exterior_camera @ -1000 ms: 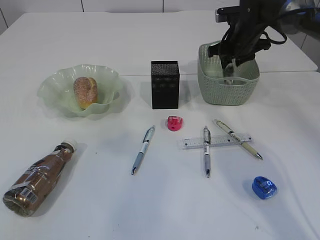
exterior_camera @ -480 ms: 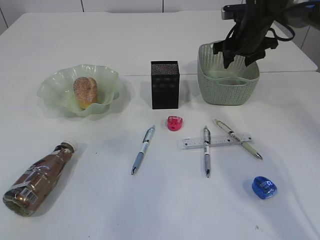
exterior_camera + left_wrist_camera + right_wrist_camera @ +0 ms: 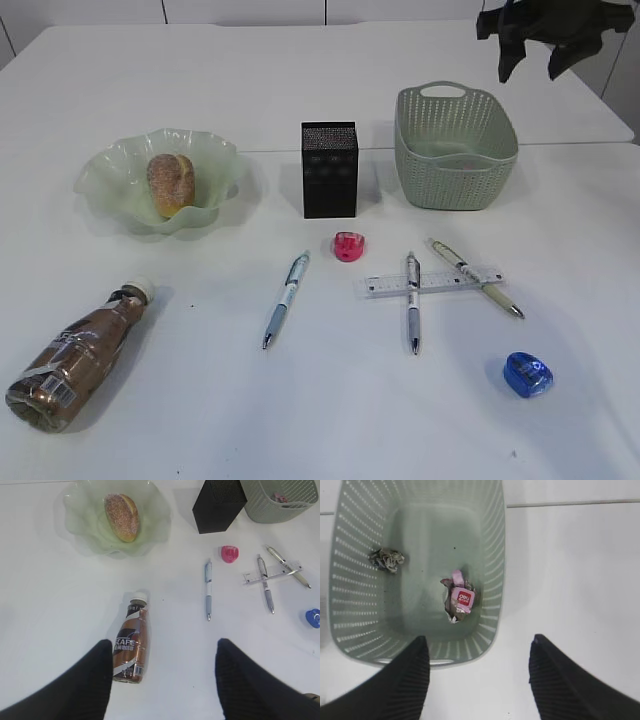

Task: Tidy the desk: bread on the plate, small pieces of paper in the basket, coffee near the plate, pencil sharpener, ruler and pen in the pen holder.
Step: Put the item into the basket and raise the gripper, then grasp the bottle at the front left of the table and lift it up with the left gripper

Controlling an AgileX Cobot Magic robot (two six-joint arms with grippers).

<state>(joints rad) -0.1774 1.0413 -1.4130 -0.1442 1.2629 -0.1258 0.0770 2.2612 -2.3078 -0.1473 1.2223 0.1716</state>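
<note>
The bread (image 3: 171, 183) lay in the plate (image 3: 105, 170) at about nine o'clock on the white worktop (image 3: 150, 420). The coffee (image 3: 80, 356) lay on its side at seven o'clock, well apart from the plate. The black pen holder (image 3: 330, 169) stood upright near the middle, with the basket (image 3: 455, 150) to its three o'clock side. Two crumpled bits of paper, a grey piece (image 3: 386, 559) and a pink-labelled piece (image 3: 458, 596), lay on the basket floor.

A pink sharpener (image 3: 349, 246) sat just below the pen holder. A blue-grey pen (image 3: 286, 298) lay at six o'clock. The ruler (image 3: 432, 282) lay under two crossing pens (image 3: 413, 301), and a blue sharpener (image 3: 527, 374) sat at five o'clock.

The right gripper (image 3: 477, 677) hung above the basket's near rim, jaws wide apart and holding nothing. The left gripper (image 3: 164, 680) hovered over the coffee, jaws likewise spread and empty.
</note>
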